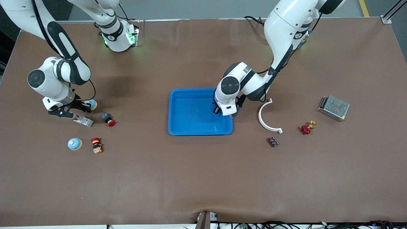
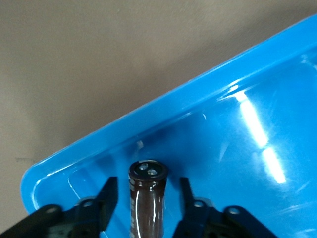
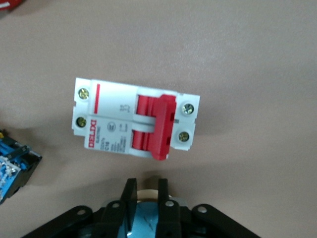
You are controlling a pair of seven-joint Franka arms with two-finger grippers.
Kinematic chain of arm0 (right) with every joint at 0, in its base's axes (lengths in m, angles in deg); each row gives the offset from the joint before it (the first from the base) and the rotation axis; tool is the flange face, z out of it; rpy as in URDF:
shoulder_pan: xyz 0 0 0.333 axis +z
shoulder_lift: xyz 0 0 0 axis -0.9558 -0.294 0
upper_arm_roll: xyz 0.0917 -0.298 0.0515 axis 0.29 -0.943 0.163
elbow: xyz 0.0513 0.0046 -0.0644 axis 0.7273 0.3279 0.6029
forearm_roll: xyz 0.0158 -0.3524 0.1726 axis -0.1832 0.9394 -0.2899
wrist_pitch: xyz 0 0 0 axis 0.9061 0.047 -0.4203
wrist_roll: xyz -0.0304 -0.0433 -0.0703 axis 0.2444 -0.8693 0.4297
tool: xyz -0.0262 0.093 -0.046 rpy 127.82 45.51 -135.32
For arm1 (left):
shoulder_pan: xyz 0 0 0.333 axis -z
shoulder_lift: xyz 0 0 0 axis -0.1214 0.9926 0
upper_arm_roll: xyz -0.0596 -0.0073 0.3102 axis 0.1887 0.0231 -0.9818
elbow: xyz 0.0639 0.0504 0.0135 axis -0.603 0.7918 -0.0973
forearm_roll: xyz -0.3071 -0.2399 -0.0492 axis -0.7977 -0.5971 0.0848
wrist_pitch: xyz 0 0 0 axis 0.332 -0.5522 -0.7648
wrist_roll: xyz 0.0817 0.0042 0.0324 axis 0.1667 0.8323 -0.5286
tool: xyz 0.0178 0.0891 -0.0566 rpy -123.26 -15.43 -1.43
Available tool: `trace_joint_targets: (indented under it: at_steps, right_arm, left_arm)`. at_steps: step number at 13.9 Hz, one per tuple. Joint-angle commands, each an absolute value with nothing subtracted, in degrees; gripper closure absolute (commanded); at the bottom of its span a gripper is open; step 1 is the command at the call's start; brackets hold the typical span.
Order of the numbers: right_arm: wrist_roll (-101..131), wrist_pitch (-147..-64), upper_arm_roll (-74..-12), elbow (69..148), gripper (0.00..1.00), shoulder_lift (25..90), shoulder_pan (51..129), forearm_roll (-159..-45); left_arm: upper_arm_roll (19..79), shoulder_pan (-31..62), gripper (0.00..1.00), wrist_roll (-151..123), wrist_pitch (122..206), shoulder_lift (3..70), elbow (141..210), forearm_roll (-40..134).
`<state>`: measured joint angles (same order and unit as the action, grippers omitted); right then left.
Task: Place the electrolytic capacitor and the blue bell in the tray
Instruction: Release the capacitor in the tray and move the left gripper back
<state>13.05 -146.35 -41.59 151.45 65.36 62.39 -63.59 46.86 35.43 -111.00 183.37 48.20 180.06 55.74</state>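
Observation:
The bright-blue tray (image 1: 190, 127) lies mid-table. My left gripper (image 1: 224, 111) is low inside it, at the end toward the left arm. In the left wrist view its fingers (image 2: 110, 191) stand open on either side of the dark brown electrolytic capacitor (image 2: 147, 198), with a gap on each side, over the tray floor (image 2: 237, 148). My right gripper (image 1: 83, 105) is toward the right arm's end of the table, closing on a blue bell (image 1: 91, 103) with a cream base. In the right wrist view (image 3: 146, 184) the bell (image 3: 146, 220) shows between the narrow fingers.
A white and red circuit breaker (image 1: 83, 121) (image 3: 136, 124) lies just under the right gripper, a red push button (image 1: 108, 120) beside it. A second blue bell (image 1: 74, 144) and an orange part (image 1: 96, 145) lie nearer the camera. A white curved piece (image 1: 279, 130), a small board (image 1: 272, 141), a red valve (image 1: 306, 128) and a metal box (image 1: 334, 108) lie toward the left arm's end.

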Motion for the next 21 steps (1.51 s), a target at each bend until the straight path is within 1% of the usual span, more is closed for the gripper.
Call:
trace_joint_targets:
  at_steps: [1, 2, 3, 4, 5, 7, 11, 14, 19, 21]
  right_arm:
    - [13.1, -144.9, -40.9, 152.7, 0.92, 66.0, 61.1, -62.9]
    - [13.1, -145.2, -40.9, 152.7, 0.49, 65.9, 61.1, -62.9]
    - [13.1, -145.1, -40.9, 152.8, 0.26, 66.0, 61.0, -62.9]
    - [13.1, -145.1, -40.8, 152.9, 0.0, 66.1, 60.2, -62.9]
    - [13.5, -145.3, -40.7, 152.8, 0.0, 66.0, 59.3, -62.9]
    - [13.5, -145.5, -40.7, 152.8, 0.0, 66.1, 59.4, -62.9]
    - [13.4, -145.8, -40.7, 153.5, 0.0, 66.1, 59.3, -63.0]
    - [13.5, -148.7, -40.7, 155.9, 0.0, 66.4, 59.5, -63.0]
    - [13.3, -148.8, -40.7, 157.5, 0.0, 67.4, 59.7, -63.0]
    - [13.2, -148.2, -40.7, 158.2, 0.0, 68.6, 59.8, -63.0]
  left_arm:
    - [46.4, 34.2, 0.0, -111.3, 179.4, 44.4, 179.6, 59.1]
    - [46.4, 32.7, 0.0, -111.2, 177.7, 43.2, 178.2, 60.0]
    - [46.4, 31.6, 0.0, -111.2, 175.6, 42.7, 176.6, 60.8]
    - [46.4, 30.2, 0.0, -110.7, 172.7, 42.2, 174.7, 62.1]
    - [46.4, 27.8, 0.0, -110.1, 170.3, 42.2, 173.2, 64.2]
    - [46.5, 23.9, 0.0, -104.8, 167.0, 41.5, 172.8, 67.3]
    - [46.6, 14.2, 0.0, -89.7, 167.0, 41.8, 173.4, 68.4]
    - [46.4, 12.3, 0.0, -83.6, 168.1, 43.8, 173.4, 70.0]
    - [46.6, 11.3, 0.0, -77.4, 170.3, 46.9, 173.5, 75.8]
    - [46.6, 10.8, 0.05, -75.8, 172.8, 47.7, 173.6, 75.8]
